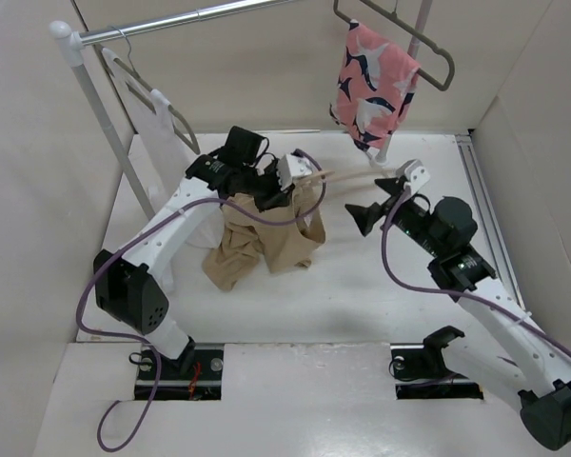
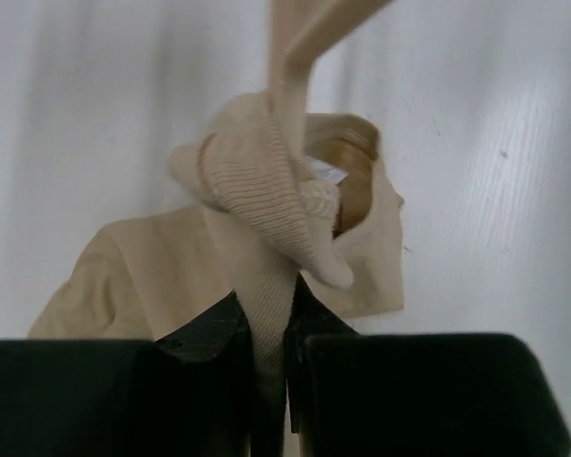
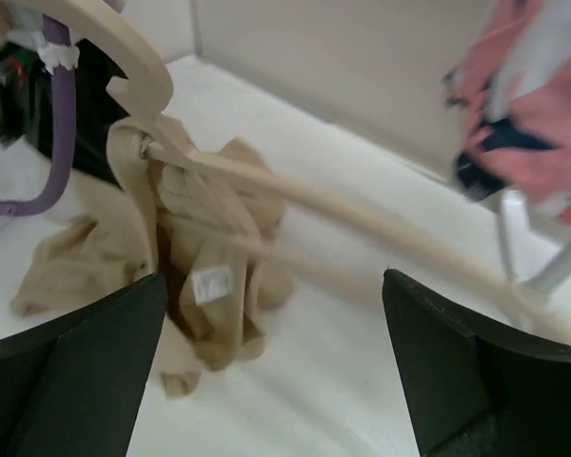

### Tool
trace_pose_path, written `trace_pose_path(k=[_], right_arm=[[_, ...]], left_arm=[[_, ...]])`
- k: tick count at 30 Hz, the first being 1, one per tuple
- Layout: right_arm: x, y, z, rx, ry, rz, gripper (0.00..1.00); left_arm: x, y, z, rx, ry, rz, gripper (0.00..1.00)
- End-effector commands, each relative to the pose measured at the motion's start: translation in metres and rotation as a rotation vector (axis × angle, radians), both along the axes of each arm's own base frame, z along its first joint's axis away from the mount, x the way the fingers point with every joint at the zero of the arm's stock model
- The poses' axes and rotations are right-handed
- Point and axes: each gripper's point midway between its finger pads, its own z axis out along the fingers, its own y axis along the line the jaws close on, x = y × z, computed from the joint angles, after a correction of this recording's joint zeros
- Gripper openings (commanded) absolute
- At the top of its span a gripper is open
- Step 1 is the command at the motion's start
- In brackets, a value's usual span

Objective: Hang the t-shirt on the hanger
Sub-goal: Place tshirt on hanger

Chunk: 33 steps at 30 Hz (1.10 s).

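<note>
T-shirt (image 1: 266, 243), tan, short-sleeved. Located left of centre on the desk (image 1: 381, 295). It is lifted by the neckband, so the body hangs bunched with its lower folds resting on the surface. The white neck label (image 3: 212, 284) is shown toward the right wrist view. The ribbed collar is seen wrapped around the hanger close to the hook, judged to be held so that the loop can be fed further through.

Hanger (image 1: 352, 174), pale wood colour. Carried nearly level above the desk, hook end at the shirt, long loop reaching right toward the foot of the rail stand. What bears the right end cannot be told. The shoulders of the shirt are not yet seated.

Left pincer (image 2: 266, 328). Clenched on a strip of the t-shirt collar just below the hanger, whereby the cloth is kept up.

Right pincer (image 3: 274, 286). Spread wide, grasping nothing. It is set near the hanger's free length but apart from it, judged ready to take it.

Pink garment (image 1: 376, 86). Hung on the far rail (image 1: 190, 19); no part in the task.
</note>
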Motion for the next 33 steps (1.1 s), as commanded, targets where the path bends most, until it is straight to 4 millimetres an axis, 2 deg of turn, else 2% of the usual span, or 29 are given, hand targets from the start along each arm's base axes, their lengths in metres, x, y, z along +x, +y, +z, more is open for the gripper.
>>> trace_pose_path(k=[1,3,5,8,11,12,14,15,17,18,19,20,22,23,25,26,29,32,33], right_arm=[[0.021,-0.037,0.064,0.094,-0.057,-0.246,1.0],[0.024,-0.061,0.085,0.162,-0.07,-0.369,1.0],[0.018,-0.073,0.097,0.217,-0.068,-0.42,1.0],[0.013,-0.076,0.097,0.255,-0.039,-0.432,1.0],[0.016,-0.055,0.059,0.267,0.089,-0.356,1.0],[0.022,-0.046,0.026,0.288,0.205,-0.352,1.0],[0.024,-0.025,0.001,0.295,0.285,-0.268,0.97],[0.034,-0.013,-0.013,0.314,0.311,-0.234,0.93],[0.041,0.005,-0.019,0.325,0.313,-0.18,0.92],[0.047,0.012,-0.011,0.356,0.283,-0.161,0.92],[0.056,0.022,-0.031,0.359,0.345,-0.161,0.91],[0.061,0.026,-0.038,0.374,0.371,-0.164,0.91],[0.07,0.044,-0.043,0.425,0.386,-0.111,0.87],[0.075,0.047,-0.046,0.44,0.389,-0.108,0.85],[0.074,0.065,-0.055,0.427,0.42,-0.061,0.84],[0.079,0.071,-0.069,0.423,0.459,-0.057,0.82],[0.077,0.09,-0.082,0.419,0.501,0.025,0.79],[0.08,0.096,-0.089,0.416,0.529,0.04,0.53],[0.083,0.099,-0.096,0.406,0.546,0.046,0.29]], left_arm=[[0.037,-0.001,0.064,-0.173,-0.025,0.279,0.0],[0.036,-0.001,0.073,-0.208,0.001,0.323,0.0],[0.034,-0.002,0.078,-0.233,0.022,0.347,0.0],[0.034,-0.002,0.09,-0.263,0.02,0.373,0.0],[0.029,-0.004,0.095,-0.277,0.011,0.332,0.0],[0.025,-0.003,0.098,-0.278,0.01,0.332,0.0],[0.025,-0.003,0.098,-0.278,0.01,0.332,0.0],[0.022,-0.003,0.102,-0.287,0.006,0.323,0.0],[0.021,-0.002,0.106,-0.29,-0.008,0.317,0.0],[0.021,-0.002,0.106,-0.29,-0.009,0.317,0.0],[0.017,-0.002,0.106,-0.294,-0.004,0.307,0.0],[0.016,-0.001,0.109,-0.3,-0.011,0.305,0.0],[0.013,0.0,0.108,-0.299,-0.01,0.306,0.0],[0.01,-0.003,0.103,-0.291,0.003,0.297,0.0],[0.007,-0.001,0.107,-0.301,-0.01,0.295,0.0],[0.007,-0.001,0.102,-0.294,-0.002,0.296,0.0],[0.006,0.0,0.104,-0.301,-0.006,0.308,0.0],[0.007,0.0,0.105,-0.309,-0.006,0.311,0.0],[0.008,-0.001,0.107,-0.315,-0.013,0.31,0.0]])
